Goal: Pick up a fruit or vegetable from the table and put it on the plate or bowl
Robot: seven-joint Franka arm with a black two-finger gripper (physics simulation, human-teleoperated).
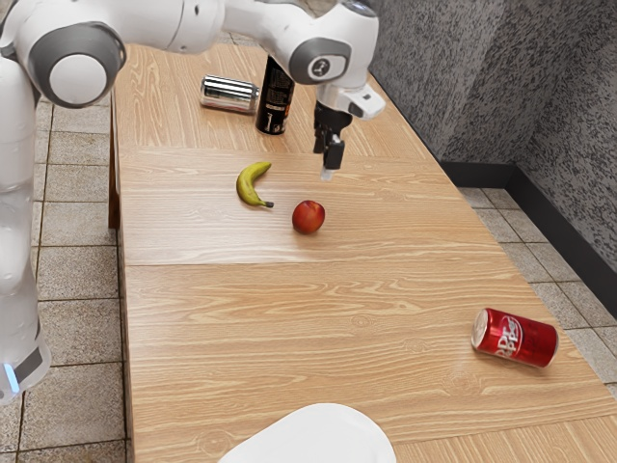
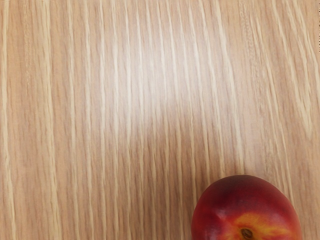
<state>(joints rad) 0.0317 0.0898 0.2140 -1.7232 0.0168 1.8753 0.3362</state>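
The tool (image 1: 328, 172) hangs above the table (image 1: 289, 318) with nothing in it. It is seen edge-on, so I cannot tell whether it is released or clenched. Of the 2 fruits on the table, the red peach (image 1: 308, 216) is the nearer. It sits on the bare wood below the tool, toward the camera and a little toward the exterior view's left, apart from the tool and not under it. In the wrist view the peach (image 2: 247, 210) shows at the edge of the frame, stem dimple up, which suggests the hand is short of being centred over it. The banana (image 1: 253, 183) lies farther toward the exterior view's left, with its long axis running roughly away from the camera. The peach is round, so no grasp angle is favoured. The coming move likely needs a short shift toward the camera, then a straight descent. The white plate (image 1: 313, 439) waits at the table's near edge, well apart from the peach.
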